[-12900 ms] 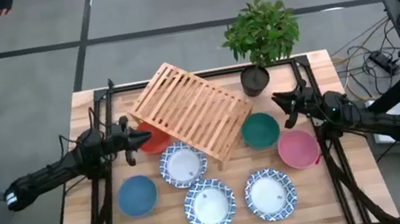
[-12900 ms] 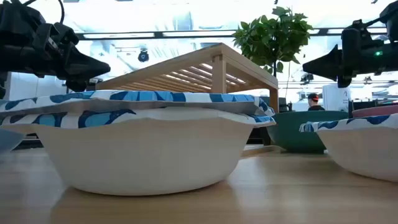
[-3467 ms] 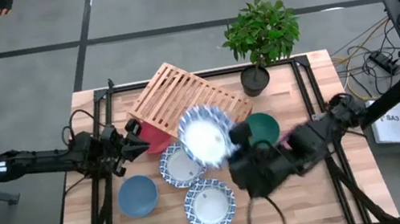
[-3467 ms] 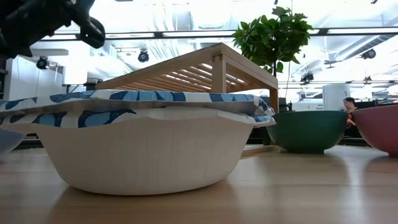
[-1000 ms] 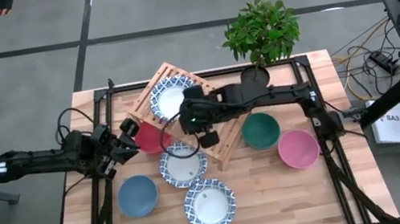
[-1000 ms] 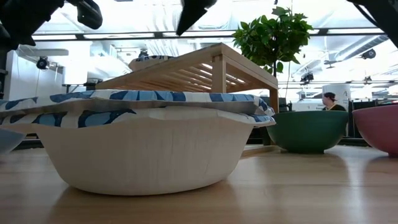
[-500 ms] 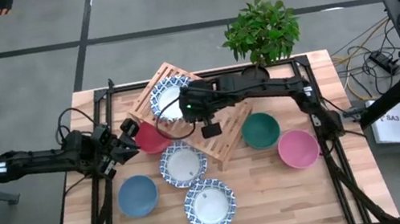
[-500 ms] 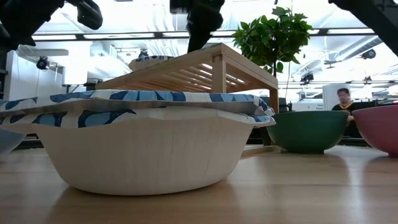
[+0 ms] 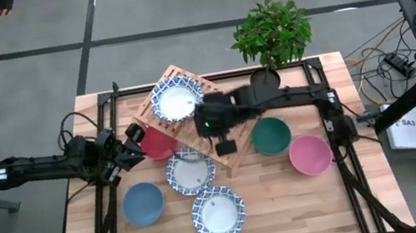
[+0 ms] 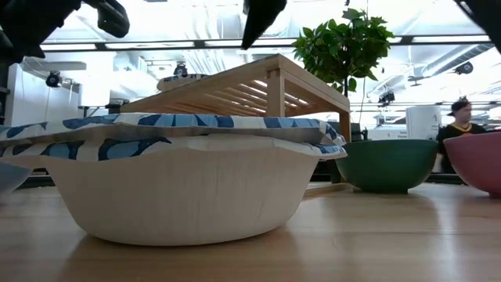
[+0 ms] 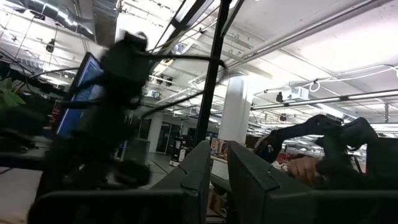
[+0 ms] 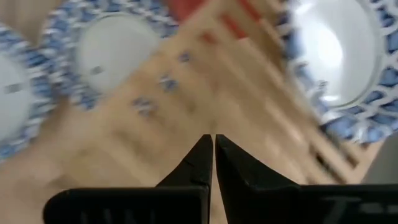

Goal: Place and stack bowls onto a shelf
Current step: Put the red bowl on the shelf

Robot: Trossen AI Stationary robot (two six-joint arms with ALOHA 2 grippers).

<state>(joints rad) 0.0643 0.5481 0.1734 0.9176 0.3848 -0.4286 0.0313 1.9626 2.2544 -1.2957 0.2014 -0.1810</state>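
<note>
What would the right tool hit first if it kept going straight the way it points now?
Probably the shelf: the right tool, fingers nearly together, points down at its slats, with a white patterned bowl off to the side. Depth is uncertain.

The right arm reaches in from the right side of the desk, stretched long toward the middle. Its wrist points down, so the right gripper (image 9: 211, 123) hangs above the middle of the desk, and its two dark fingers (image 12: 198, 163) sit pressed almost together, holding nothing. The left arm is raised and nearly straight along the left side of the desk, pointing inward. The left gripper (image 9: 131, 139) sits at its tip, its fingers (image 11: 199, 180) close together with only a narrow gap between them.
</note>
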